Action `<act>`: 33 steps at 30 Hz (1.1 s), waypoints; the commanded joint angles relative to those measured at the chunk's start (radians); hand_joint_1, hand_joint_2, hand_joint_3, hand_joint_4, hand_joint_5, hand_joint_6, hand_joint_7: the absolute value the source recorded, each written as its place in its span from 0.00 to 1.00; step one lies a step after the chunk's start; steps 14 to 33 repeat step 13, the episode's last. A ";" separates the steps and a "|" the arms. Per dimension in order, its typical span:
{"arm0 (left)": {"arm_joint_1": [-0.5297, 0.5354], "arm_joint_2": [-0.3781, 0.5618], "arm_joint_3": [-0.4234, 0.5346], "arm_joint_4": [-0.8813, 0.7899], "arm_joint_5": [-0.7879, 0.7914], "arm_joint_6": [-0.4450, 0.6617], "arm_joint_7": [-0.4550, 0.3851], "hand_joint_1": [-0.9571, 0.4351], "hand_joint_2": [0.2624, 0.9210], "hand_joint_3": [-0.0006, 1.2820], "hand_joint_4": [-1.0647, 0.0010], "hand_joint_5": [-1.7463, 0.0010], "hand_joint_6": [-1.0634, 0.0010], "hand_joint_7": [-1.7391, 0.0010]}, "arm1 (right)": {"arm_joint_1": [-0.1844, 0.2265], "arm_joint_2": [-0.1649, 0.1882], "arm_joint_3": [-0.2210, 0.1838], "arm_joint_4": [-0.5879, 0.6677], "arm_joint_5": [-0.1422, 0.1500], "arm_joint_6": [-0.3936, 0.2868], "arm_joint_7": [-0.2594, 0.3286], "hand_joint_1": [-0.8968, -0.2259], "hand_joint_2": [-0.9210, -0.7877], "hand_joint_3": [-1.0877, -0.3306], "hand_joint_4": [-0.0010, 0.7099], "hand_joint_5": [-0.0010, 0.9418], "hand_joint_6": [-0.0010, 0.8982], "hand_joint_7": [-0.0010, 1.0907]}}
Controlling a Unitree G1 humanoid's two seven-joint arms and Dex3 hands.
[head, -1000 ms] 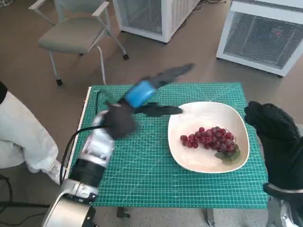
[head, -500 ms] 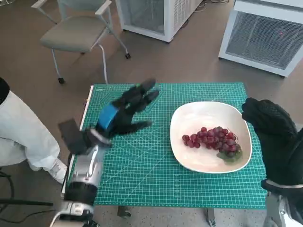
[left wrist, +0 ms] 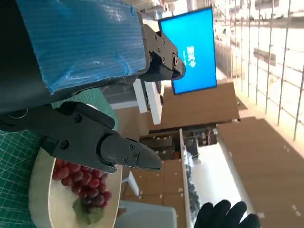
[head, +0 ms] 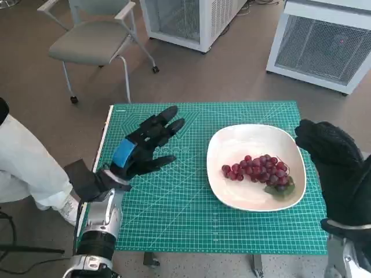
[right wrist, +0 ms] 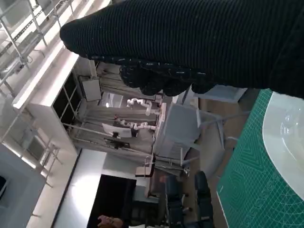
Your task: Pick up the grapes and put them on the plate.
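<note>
A bunch of red grapes (head: 258, 169) with a green leaf lies inside the white plate (head: 232, 197) on the right half of the green mat. The left wrist view also shows the grapes (left wrist: 80, 178) on the plate (left wrist: 40, 199). My left hand (head: 142, 147) hovers over the mat to the left of the plate, fingers spread and holding nothing. My gloved right hand (head: 333, 159) is raised beside the plate's right rim, fingers curved and holding nothing; the plate's edge (right wrist: 287, 142) shows below the glove (right wrist: 190, 42) in the right wrist view.
The green cutting mat (head: 174, 202) covers the small table. A grey chair (head: 93, 40) stands behind it on the left, white cabinets (head: 324, 46) at the back. A person's pale trouser leg (head: 26, 168) and shoe are close to the table's left edge.
My left hand has pulled back from near the plate's rim towards me and to the left, and now is lower over the mat. The grapes and my right hand stay put.
</note>
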 commanded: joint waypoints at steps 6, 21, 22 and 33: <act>0.039 -0.028 0.023 -0.050 -0.042 -0.005 -0.008 0.32 1.00 0.07 0.65 1.00 0.60 0.99 | 0.002 0.001 0.007 0.028 0.011 0.014 0.014 0.86 0.00 0.66 0.59 0.88 0.32 0.90; 0.055 -0.034 0.021 -0.074 -0.045 -0.004 -0.011 0.32 1.00 0.08 0.66 1.00 0.59 0.99 | -0.004 0.004 0.012 0.031 0.013 0.018 0.013 0.86 0.00 0.66 0.59 0.88 0.32 0.90; 0.055 -0.034 0.021 -0.074 -0.045 -0.004 -0.011 0.32 1.00 0.08 0.66 1.00 0.59 0.99 | -0.004 0.004 0.012 0.031 0.013 0.018 0.013 0.86 0.00 0.66 0.59 0.88 0.32 0.90; 0.055 -0.034 0.021 -0.074 -0.045 -0.004 -0.011 0.32 1.00 0.08 0.66 1.00 0.59 0.99 | -0.004 0.004 0.012 0.031 0.013 0.018 0.013 0.86 0.00 0.66 0.59 0.88 0.32 0.90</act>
